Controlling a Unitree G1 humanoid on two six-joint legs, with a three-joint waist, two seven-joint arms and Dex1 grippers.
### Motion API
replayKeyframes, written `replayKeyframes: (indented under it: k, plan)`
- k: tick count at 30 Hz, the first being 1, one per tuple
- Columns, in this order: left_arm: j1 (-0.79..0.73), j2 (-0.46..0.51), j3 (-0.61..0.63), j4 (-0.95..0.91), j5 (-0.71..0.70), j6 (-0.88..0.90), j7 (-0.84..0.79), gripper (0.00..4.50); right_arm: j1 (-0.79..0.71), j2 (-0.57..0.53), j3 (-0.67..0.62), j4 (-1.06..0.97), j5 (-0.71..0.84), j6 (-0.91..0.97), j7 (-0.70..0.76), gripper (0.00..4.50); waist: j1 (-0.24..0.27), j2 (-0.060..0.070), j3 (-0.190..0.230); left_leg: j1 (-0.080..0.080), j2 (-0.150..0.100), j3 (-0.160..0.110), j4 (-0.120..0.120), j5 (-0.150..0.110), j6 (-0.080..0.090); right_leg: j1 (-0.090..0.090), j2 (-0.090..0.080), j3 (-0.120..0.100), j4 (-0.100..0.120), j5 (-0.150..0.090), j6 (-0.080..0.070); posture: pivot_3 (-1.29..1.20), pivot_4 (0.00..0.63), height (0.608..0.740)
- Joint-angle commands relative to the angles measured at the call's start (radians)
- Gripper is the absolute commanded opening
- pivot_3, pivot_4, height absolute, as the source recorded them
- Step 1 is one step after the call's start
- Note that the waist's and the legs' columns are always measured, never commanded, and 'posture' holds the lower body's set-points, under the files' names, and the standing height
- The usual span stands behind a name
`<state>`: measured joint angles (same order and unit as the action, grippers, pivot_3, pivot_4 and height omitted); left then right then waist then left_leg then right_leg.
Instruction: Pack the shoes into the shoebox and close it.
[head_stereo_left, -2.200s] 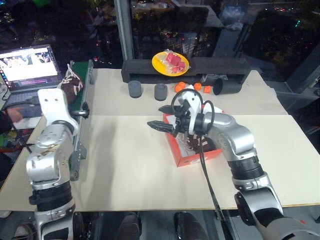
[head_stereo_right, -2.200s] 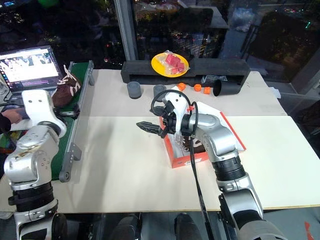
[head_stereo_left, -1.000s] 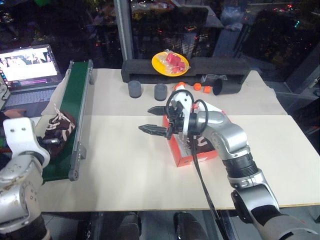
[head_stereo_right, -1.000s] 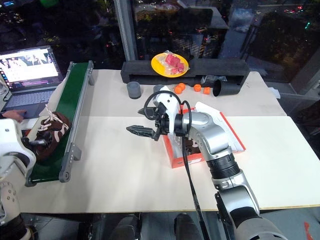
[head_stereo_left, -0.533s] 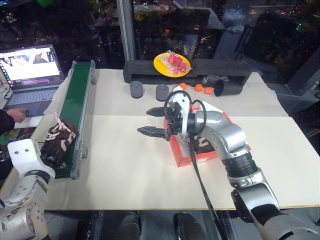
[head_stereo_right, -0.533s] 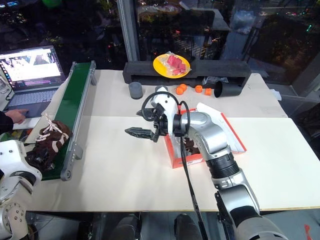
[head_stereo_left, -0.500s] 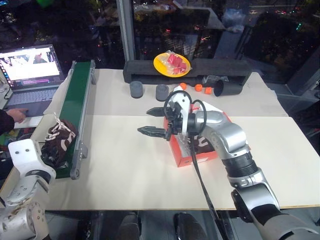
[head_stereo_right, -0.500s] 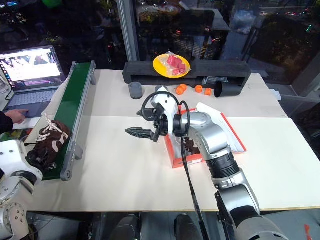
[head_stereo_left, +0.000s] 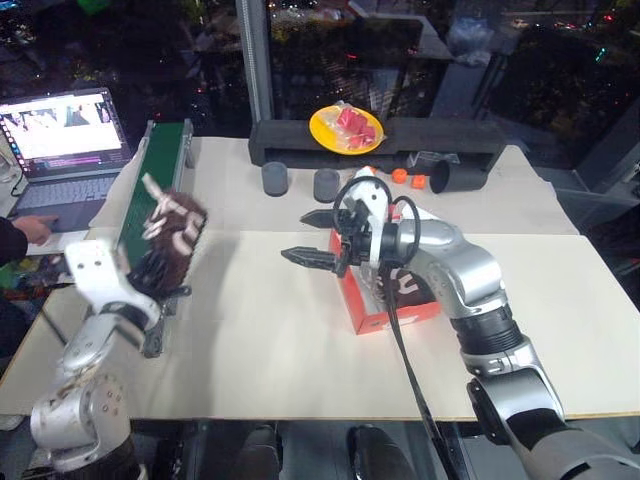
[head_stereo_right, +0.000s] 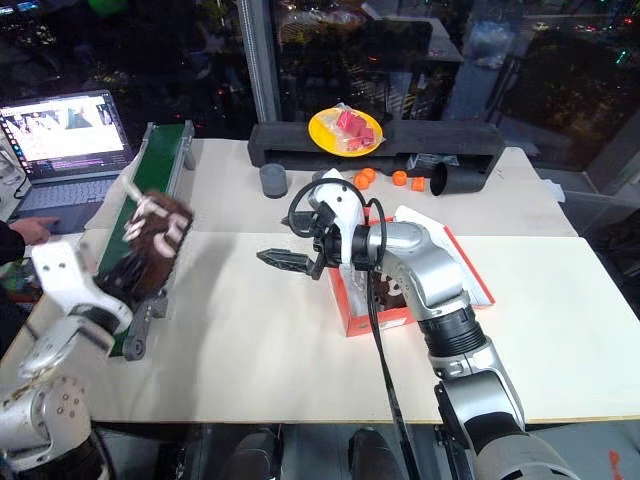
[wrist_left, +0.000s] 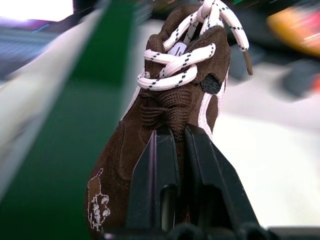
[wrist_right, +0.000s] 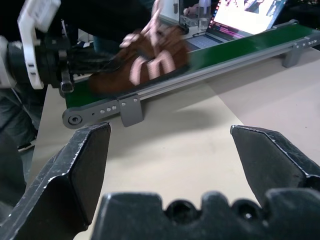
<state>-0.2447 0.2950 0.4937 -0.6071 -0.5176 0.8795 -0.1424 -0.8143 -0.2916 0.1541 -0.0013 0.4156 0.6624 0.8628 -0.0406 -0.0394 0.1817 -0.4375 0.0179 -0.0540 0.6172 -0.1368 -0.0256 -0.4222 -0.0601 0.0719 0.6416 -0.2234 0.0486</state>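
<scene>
Shoe of dark-brown fuzzy suede with cream laces (head_stereo_left: 168, 236) hangs pinched in your left gripper (wrist_left: 172, 150) above the green conveyor belt (head_stereo_left: 155, 165), at the left. Carry it right to the open orange-red cardboard shoebox (head_stereo_left: 385, 312), where your right gripper (head_stereo_left: 318, 240) waits spread.

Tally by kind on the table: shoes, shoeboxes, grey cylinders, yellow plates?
Dark-brown fuzzy shoes: 2
Orange-red cardboard shoebox: 1
Grey cylinders: 2
Yellow round plate: 1
Total: 6
</scene>
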Motion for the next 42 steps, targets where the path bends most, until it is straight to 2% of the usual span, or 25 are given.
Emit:
replayKeyframes:
  k: [1,6,11,15,24,32,42]
  plan:
    - [-0.122,0.04,-0.025,-0.033,-0.062,0.035,0.015,0.02,-0.041,0.031,-0.109,-0.031,0.097,0.062,-0.048,4.5,-0.004,0.0,0.0,0.0,0.0,0.0,0.0,0.0,0.0,0.0,0.0,0.0,0.0,0.0,0.0,0.0,0.15,0.74]
    - [-0.322,0.059,-0.164,0.048,-0.097,0.091,-0.012,0.02,-0.154,0.116,-0.399,0.048,0.355,0.238,-0.256,4.5,-0.006,0.0,0.0,0.0,0.0,0.0,0.0,0.0,0.0,0.0,0.0,0.0,0.001,0.0,0.0,0.0,0.15,0.74]
    - [-0.427,0.016,-0.229,0.115,-0.132,0.089,-0.025,0.02,-0.194,0.143,-0.535,0.098,0.482,0.301,-0.4,4.5,0.0,0.0,0.0,0.0,0.0,-0.001,0.0,0.0,0.0,0.0,0.0,-0.001,0.0,0.0,0.001,0.0,0.15,0.74]
    - [-0.448,-0.002,-0.286,0.148,-0.137,0.079,-0.051,0.02,-0.193,0.151,-0.558,0.084,0.526,0.315,-0.465,4.5,-0.005,0.0,0.0,-0.002,-0.001,-0.001,-0.001,0.0,0.0,0.0,0.0,0.0,-0.001,0.0,0.001,0.0,0.15,0.74]
    - [-0.481,-0.014,-0.307,0.174,-0.147,0.069,-0.067,0.02,-0.149,0.138,-0.55,0.068,0.539,0.303,-0.537,4.5,-0.006,0.001,0.0,-0.002,0.0,0.0,-0.001,0.0,0.001,-0.001,0.0,0.0,-0.001,0.0,0.001,0.0,0.15,0.74]
    - [-0.51,0.056,-0.269,0.227,-0.118,0.035,-0.087,0.02,-0.115,0.032,-0.591,0.086,0.54,0.3,-0.543,4.5,-0.004,0.001,0.001,-0.002,-0.001,0.0,-0.001,0.0,0.001,-0.001,0.0,0.0,-0.001,-0.001,0.001,0.0,0.15,0.74]
    - [-0.533,-0.011,-0.327,0.215,-0.144,0.05,-0.081,0.02,-0.109,0.09,-0.54,0.073,0.534,0.28,-0.543,4.5,-0.005,0.001,0.001,-0.002,-0.001,0.0,-0.001,0.0,0.001,-0.001,0.0,0.0,-0.001,-0.001,0.001,0.0,0.15,0.74]
